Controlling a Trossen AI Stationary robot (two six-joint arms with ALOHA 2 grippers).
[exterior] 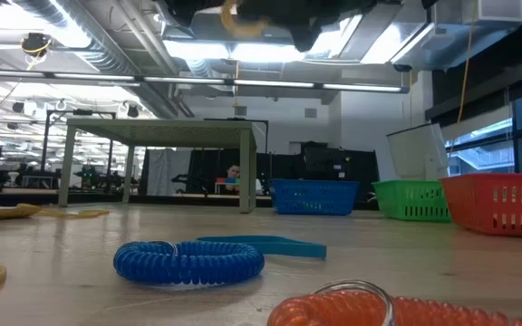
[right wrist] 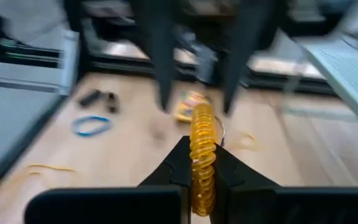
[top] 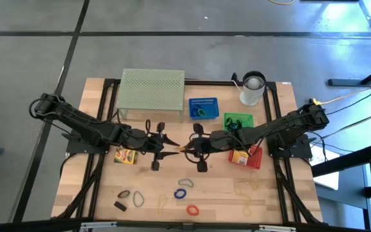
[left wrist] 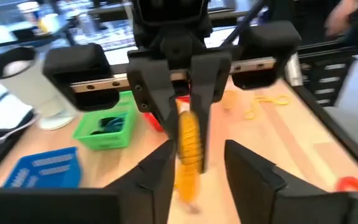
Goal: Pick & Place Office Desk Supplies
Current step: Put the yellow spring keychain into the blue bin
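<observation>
From above, a wooden table (top: 172,187) on a grey floor is seen; the left gripper (top: 167,147) and right gripper (top: 187,149) meet nose to nose mid-table. At table height, a blue coil (exterior: 188,260) lies below them. Through the left wrist, parted fingers (left wrist: 157,180) flank a yellow coil (left wrist: 189,149). Through the right wrist, that coil is pinched between closed fingers (right wrist: 178,167).

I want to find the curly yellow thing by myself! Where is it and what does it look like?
Look at the middle of the table, where the two arms meet. The right gripper holds the yellow coil in shut jaws, with the left gripper open around it. It is the only coil up in the air; the others lie on the table.
</observation>
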